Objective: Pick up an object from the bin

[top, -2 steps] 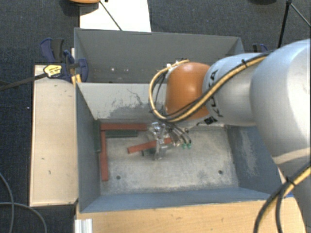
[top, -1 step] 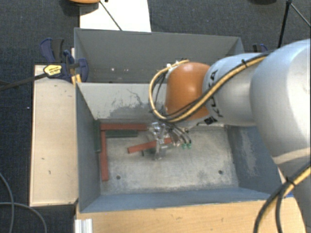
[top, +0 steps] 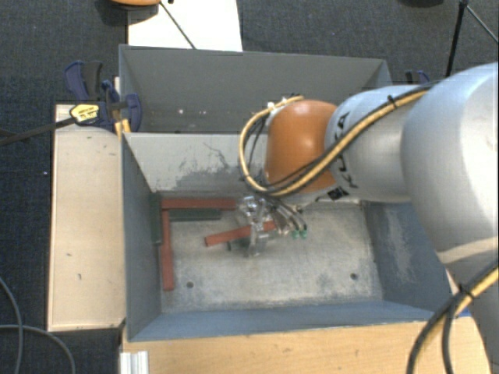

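Reddish-brown stick lies flat on the floor of the bin, a little left of the middle. Its long axis runs nearly left to right, with the left end pointing slightly toward the bottom edge and the right end rising under the gripper. The gripper sits low over that right end, and you cannot tell whether it is open or closed on the stick.

For a good pick, you should set the grasp across the stick's narrow width, square to the long axis. An end grasp will probably let the far end droop, so shift toward the middle. Lift straight up, clear of the 2 longer bars at the left and the small green piece just to the upper left.
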`<state>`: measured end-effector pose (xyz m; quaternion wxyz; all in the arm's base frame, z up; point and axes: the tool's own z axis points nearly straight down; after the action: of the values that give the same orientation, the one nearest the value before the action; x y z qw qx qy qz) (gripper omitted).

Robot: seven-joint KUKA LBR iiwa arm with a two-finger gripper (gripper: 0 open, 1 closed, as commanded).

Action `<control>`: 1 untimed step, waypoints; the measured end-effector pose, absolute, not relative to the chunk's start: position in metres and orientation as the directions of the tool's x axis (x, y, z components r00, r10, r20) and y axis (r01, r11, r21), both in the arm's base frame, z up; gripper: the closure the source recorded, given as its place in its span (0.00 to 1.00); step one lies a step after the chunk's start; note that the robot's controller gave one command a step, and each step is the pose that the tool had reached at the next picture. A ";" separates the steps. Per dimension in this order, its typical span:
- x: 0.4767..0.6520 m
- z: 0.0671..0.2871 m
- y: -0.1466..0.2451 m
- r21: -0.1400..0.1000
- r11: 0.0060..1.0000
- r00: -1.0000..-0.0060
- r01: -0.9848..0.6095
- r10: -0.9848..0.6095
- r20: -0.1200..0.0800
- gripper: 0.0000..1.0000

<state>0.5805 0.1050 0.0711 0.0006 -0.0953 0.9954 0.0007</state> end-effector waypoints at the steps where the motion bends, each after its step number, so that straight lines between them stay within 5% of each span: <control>1: 0.580 0.076 0.098 0.001 0.938 -0.938 -0.346 -0.346 -0.003 1.00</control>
<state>0.5801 0.0981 0.0762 0.0014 -0.1756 0.9845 0.0010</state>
